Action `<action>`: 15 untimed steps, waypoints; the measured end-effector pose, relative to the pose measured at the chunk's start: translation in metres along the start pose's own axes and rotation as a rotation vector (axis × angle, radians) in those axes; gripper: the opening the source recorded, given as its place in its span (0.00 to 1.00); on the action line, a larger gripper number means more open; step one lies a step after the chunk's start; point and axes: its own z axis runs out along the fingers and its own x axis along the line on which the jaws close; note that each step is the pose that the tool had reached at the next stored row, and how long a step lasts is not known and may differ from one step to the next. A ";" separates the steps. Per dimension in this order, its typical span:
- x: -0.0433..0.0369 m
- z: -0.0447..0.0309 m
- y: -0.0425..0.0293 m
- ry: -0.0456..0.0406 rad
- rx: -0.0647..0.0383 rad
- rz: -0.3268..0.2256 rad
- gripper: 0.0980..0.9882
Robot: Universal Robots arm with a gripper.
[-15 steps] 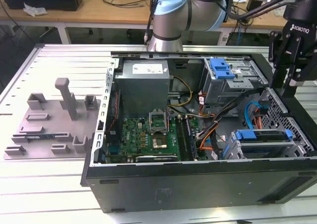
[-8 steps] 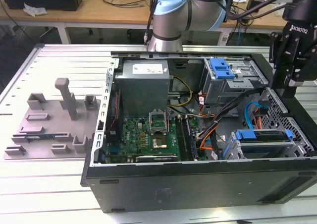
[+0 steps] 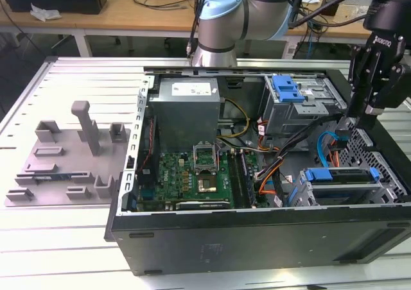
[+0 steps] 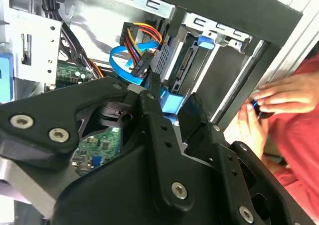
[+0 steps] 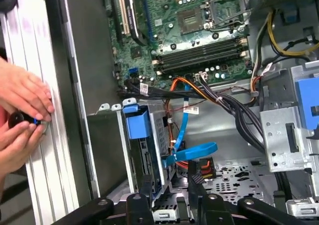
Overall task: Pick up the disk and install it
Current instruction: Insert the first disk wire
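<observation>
Blue plastic edging marks the disk (image 3: 340, 174), which sits on edge in the drive cage (image 3: 385, 194) at the corner of the open computer case (image 3: 257, 229), toward the exterior view's right. In the first wrist view its blue carrier handle (image 5: 137, 124) stands at the mouth of the cage, with a flat blue data cable (image 5: 194, 150) looping just beside it.

The tool (image 3: 359, 120) hangs over that same corner of the case, above the cage. In both wrist views its black fingers (image 5: 147, 185) are spread apart, released, with nothing clasped between them; the tool (image 5: 170, 186) points down at the end of the cage. In the second wrist view a patch of blue plastic shows behind the gap of the tool (image 4: 173, 99), but I cannot tell whether the fingers touch it.

Outside the case wall, a person's hands (image 5: 22, 110) hold a small dark object over the slatted metal bench (image 3: 64, 238). A grey fixture plate (image 3: 70, 155) lies on the bench, right beside the case.
</observation>
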 end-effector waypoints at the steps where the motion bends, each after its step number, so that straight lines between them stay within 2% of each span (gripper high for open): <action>1: -0.0004 0.0003 0.0001 -0.0002 0.000 0.005 0.37; 2: -0.0022 0.0003 0.0002 0.0009 0.007 0.012 0.37; 4: -0.0072 -0.0010 0.0012 0.0084 0.032 0.020 0.37; 5: -0.0078 -0.0008 0.0013 0.0091 0.041 0.026 0.37; 6: -0.0080 -0.0005 0.0014 0.0088 0.045 0.032 0.37; 9: -0.0086 0.0005 0.0014 0.0088 0.052 0.052 0.37; 15: -0.0093 0.0018 0.0017 0.0092 0.052 0.065 0.37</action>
